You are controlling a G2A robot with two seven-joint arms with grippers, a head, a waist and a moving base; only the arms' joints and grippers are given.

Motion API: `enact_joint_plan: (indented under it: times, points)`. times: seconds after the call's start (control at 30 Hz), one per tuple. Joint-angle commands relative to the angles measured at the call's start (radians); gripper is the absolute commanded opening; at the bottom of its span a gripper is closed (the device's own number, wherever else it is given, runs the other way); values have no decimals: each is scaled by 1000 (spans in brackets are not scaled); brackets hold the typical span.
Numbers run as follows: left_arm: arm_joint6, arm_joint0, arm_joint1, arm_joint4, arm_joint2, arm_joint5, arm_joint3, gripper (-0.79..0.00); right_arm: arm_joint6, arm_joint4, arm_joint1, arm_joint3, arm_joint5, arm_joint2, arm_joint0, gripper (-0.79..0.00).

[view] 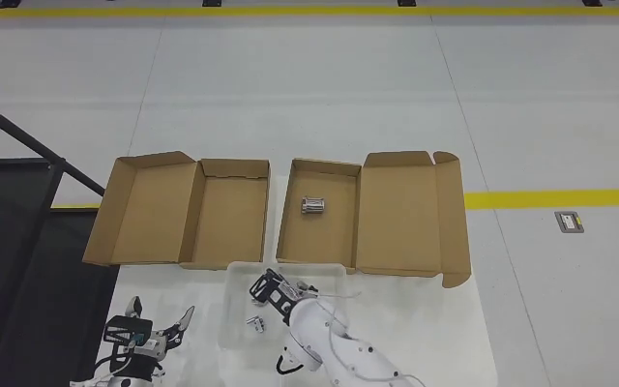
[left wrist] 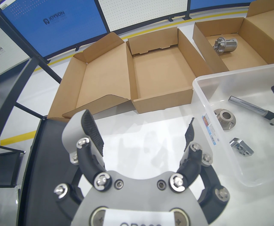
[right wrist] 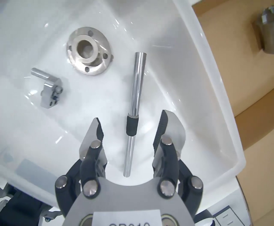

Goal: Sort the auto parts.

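Rod (right wrist: 137, 85): looks steel, stiff, slick, apt to roll; best taken at the black sleeve (right wrist: 131, 126);
Right gripper (right wrist: 131, 123): spread wide above it, nothing held;
Left gripper (left wrist: 139, 122): spread, empty

I see white lettering (left wrist: 56, 18) and a logo (left wrist: 45, 21) on the blue panel (left wrist: 70, 27), an unreadable sticker (left wrist: 210, 126) on the clear bin (left wrist: 198, 83), and cut-off characters on the left gripper (left wrist: 139, 116) and right gripper (right wrist: 130, 116).

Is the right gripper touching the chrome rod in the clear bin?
Apart. The right wrist view shows the right gripper open, a finger on each side of the chrome rod, with bare clear bin floor between.
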Motion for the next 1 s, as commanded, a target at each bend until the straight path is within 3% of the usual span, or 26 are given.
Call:
enact_joint_plan:
  times: [0.0, 0.57, 0.67, 0.73, 0.83, 0.97]
  points:
    - [0, 0, 0, 0, 0, 0, 0, 0, -2, 8, -5, 27, 2, 3, 9, -394]
    - [0, 0, 0, 0, 0, 0, 0, 0, 22, 65, -48, 178, -8, 5, 67, -502]
    - [0, 0, 0, 0, 0, 0, 0, 0, 19, 69, -52, 194, -7, 12, 71, -606]
    - [0, 0, 0, 0, 0, 0, 0, 0, 18, 69, -54, 197, -5, 17, 72, -625]
    - [0, 0, 0, 0, 0, 0, 0, 0, 23, 62, -55, 192, -1, 26, 71, -785]
    - [0, 0, 0, 0, 0, 0, 0, 0, 13, 61, -50, 132, -26, 44, 53, -785]
